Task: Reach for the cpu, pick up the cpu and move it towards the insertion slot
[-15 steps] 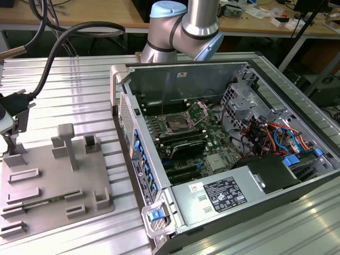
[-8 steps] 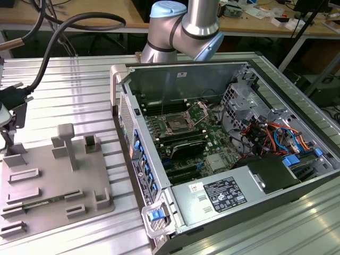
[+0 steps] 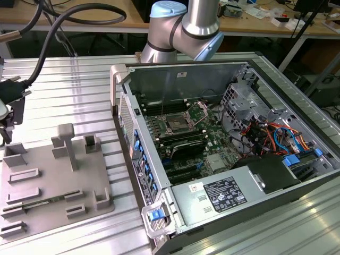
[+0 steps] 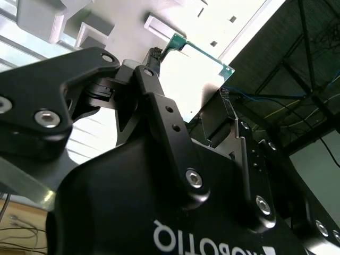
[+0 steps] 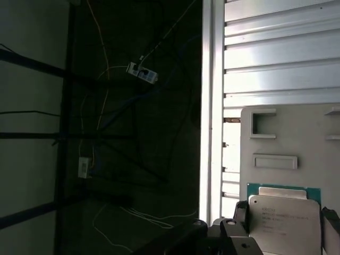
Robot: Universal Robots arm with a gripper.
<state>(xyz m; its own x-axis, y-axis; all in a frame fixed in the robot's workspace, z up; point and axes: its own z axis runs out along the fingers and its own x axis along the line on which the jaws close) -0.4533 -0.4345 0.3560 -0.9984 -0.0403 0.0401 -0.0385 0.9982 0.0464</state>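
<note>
The cpu [image 4: 197,71] is a small flat square chip with a pale metal face and a thin green rim. It sits between the two black fingers of my gripper [image 4: 190,81], which is shut on it by two opposite edges. In the first wrist view the cpu [image 5: 281,215] hangs over the grey fixture [image 5: 287,138], again flanked by the gripper [image 5: 284,217]. In the exterior view the gripper [image 3: 9,114] is at the far left, over the fixture's back left corner. The insertion slot [image 3: 174,125], a square metal-framed socket, lies inside the open computer case, well to the right.
The grey plastic fixture [image 3: 53,180] with posts and recesses lies on the ribbed metal table [image 3: 79,85]; a thin green memory stick [image 3: 42,202] rests on it. The open case's raised wall [image 3: 125,133] stands between fixture and socket. Thick cables [image 3: 48,42] hang at the back left.
</note>
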